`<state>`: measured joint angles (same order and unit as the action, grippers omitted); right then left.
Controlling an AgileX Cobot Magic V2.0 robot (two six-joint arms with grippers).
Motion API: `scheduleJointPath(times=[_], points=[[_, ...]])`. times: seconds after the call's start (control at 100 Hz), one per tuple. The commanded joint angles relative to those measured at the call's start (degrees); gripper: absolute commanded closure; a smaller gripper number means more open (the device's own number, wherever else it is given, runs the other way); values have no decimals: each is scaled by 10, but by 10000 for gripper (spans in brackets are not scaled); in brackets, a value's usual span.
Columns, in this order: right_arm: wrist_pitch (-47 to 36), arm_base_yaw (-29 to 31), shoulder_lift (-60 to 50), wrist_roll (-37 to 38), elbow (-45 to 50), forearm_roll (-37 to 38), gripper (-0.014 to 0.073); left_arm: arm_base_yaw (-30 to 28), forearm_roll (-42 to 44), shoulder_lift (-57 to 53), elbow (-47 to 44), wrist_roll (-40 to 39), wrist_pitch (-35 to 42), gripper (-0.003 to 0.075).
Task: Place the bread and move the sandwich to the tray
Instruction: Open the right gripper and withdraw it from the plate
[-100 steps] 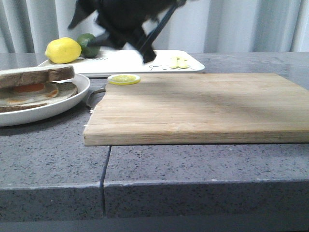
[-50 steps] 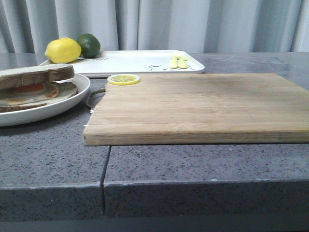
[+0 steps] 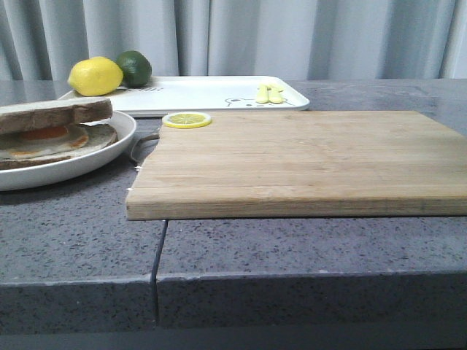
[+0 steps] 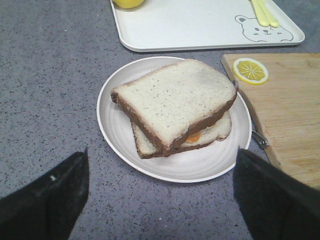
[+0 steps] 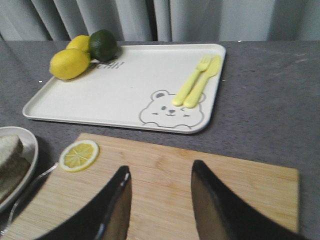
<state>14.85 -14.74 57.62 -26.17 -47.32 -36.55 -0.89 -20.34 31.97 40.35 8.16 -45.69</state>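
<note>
Both sets of jaws are standing apart and holding nothing. On the left gripper the dark fingers are spread wide, hanging over the grey counter on the near side of the plate. On the right gripper the gap is narrower but plainly empty, and it is hovering over the wooden cutting board.

Working outward from the left jaws, the sandwich is sitting on the plate: the bread is lying as the top slice, turned a little askew over the egg-topped slice, with a bit of orange yolk showing at the near edge. From the front, that plate is at the left of the counter, just beside the board's handle end.

What has just changed is the front view: a second ago a dark, blurred arm was sweeping across the far side above the tray, and since half a second ago it is gone from that view. Nothing on the counter is shifting.

I judge the bread step done, and the move to the tray not begun. The tray is lying at the far side, beyond the board, with a lemon and an avocado in its far left corner and a yellow fork and spoon on its right, leaving its middle open. A lemon slice is resting on the board's far left corner.
</note>
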Motion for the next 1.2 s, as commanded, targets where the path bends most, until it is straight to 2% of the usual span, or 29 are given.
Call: scheduleJointPath(times=[0.0,0.1,0.2,0.6,1.19], points=[[-35,7,-63,102,13,129,279,0,-15,5,19,-2,38,167],[-41,7,-122,205,46,287,279,0,-15,5,19,-2,38,167],[-40,7,-186,227,80,350,279,0,-15,5,19,-2,38,167],[-20,7,-355,233,198,376,279,0,-15,5,19,-2,38,167],[-20,7,-363,233,209,376,279,0,-15,5,19,-2,38,167]])
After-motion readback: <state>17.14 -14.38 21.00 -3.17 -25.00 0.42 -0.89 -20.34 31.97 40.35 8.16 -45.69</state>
